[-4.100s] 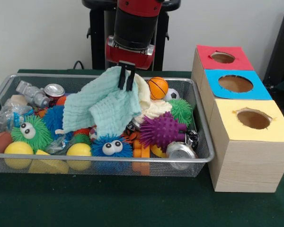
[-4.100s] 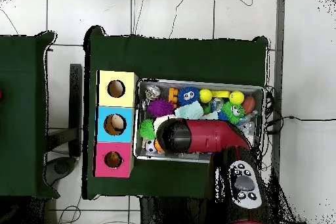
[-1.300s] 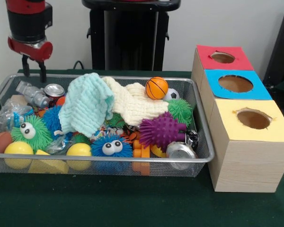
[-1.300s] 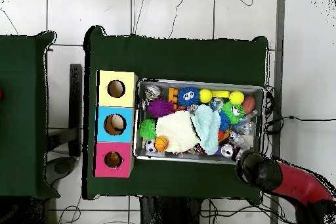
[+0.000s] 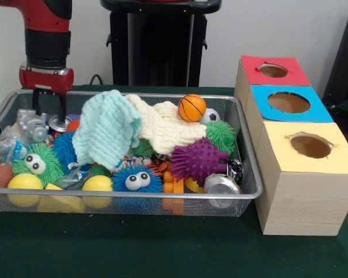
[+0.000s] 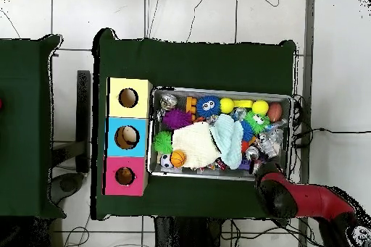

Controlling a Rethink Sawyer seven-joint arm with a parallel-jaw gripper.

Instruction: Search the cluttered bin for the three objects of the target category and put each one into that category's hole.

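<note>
Overhead, saw the tool (image 5: 49, 108) hanging at the far corner of the bin (image 5: 133, 200), fingers spread apart with one over a silver can (image 5: 60, 123), gripping nothing. Found a crushed silver piece (image 5: 30, 123) just beside the tool, and a green googly-eyed puffer (image 5: 36, 164) nearer the camera from it. Spotted a mint cloth (image 5: 107, 130) draped over the clutter beside the tool, touching a cream cloth (image 5: 165, 130) farther off. Noted a small basketball (image 5: 192, 108), a purple spiky ball (image 5: 198, 160) and a second silver can (image 5: 220, 186) well away from the tool, toward the bin's other end. Placed the hole (image 5: 272, 70) in the red-faced box well apart from the tool, past the bin's opposite end, with the blue hole (image 5: 288, 102) and yellow hole (image 5: 310, 145) beside it. Made out all of it resting on the green tabletop (image 5: 162, 249).
</note>
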